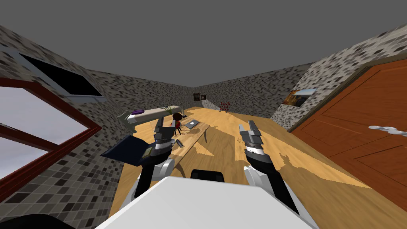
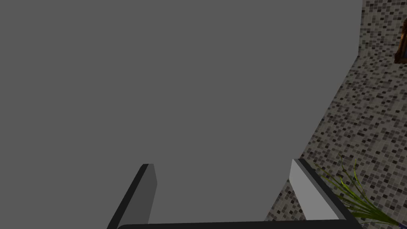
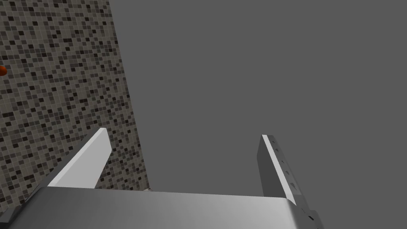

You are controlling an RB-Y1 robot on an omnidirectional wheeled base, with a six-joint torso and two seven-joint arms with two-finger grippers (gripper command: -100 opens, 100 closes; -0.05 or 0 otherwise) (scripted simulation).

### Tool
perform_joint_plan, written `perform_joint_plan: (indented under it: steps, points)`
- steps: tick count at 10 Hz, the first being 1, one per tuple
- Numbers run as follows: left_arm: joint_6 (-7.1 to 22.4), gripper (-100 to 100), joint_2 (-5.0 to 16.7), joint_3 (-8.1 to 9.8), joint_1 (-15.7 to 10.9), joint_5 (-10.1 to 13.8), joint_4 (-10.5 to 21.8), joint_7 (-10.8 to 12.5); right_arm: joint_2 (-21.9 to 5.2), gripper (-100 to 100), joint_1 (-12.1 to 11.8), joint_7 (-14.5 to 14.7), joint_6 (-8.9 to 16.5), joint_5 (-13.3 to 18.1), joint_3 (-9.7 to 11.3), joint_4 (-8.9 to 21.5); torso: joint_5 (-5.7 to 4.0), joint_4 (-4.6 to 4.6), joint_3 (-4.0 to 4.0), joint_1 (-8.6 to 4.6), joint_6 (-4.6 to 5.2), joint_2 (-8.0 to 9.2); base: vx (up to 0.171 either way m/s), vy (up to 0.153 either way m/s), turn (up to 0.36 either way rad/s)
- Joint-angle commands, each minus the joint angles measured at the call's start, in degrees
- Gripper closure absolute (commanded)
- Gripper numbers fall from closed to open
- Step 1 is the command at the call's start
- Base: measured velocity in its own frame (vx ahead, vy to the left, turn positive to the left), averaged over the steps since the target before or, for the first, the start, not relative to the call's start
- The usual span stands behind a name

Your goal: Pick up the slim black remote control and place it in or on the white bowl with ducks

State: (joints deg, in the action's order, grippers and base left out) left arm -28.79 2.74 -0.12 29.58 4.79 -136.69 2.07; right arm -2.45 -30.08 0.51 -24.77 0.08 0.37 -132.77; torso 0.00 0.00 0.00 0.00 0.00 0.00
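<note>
1. Walls (image 1: 139, 95): covered in small square tiles, grey speckled with black.
2. Floor (image 1: 278, 159): light wood with a faint grain.
3. Door (image 1: 357, 131): orange-brown and panelled, on my right, with a white handle (image 1: 387, 130).
4. Window (image 1: 39, 131): on my left, with pale panes in a dark red frame.
5. Table (image 1: 196, 135): long and narrow, with a top of the same light wood as the floor, running away from me between the two arms.
6. Bench (image 1: 153, 113): long, light grey and smooth, beyond the left arm, with a flat purple disc (image 1: 138, 111) on it.
7. Left gripper (image 1: 160, 124) (image 2: 222, 165): raised over the table's near left side, pointing upward. Its thin flat fingers stand wide apart with nothing between them. Green grassy leaves (image 2: 353, 195) show beside one finger.
8. Right gripper (image 1: 247, 127) (image 3: 185, 137): raised over the floor to the right of the table. Its fingers are likewise spread and hold nothing.
9. Slab (image 1: 191, 123): grey, flat and rectangular, lying farther along the table.
10. Figure (image 1: 177, 119): small, with a dark head and a red body, standing on the table beside the slab.
11. Remote (image 1: 179, 143): a slim dark bar lying flat on the table. It is just right of the left gripper's dark box, below its fingertips and not touching them, and well apart from the right gripper.
</note>
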Motion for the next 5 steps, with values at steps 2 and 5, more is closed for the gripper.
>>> perform_joint_plan:
  steps: [2,5]
  points:
    - [2.10,-100,2.61,-0.15,0.20,0.92,1.21,-0.21,0.00,0,0.00,0.00,0.00,0.00,0.00,0.00,0.00,0.00,0.00,0.00,0.01,0.00,0.002,-0.005,-0.051]
    - [6.72,-100,6.73,-0.48,0.68,3.07,3.97,-0.71,0.00,0,0.00,0.00,0.00,0.00,0.00,0.00,0.00,-0.01,-0.02,-0.01,0.01,-0.03,0.007,-0.010,-0.080]
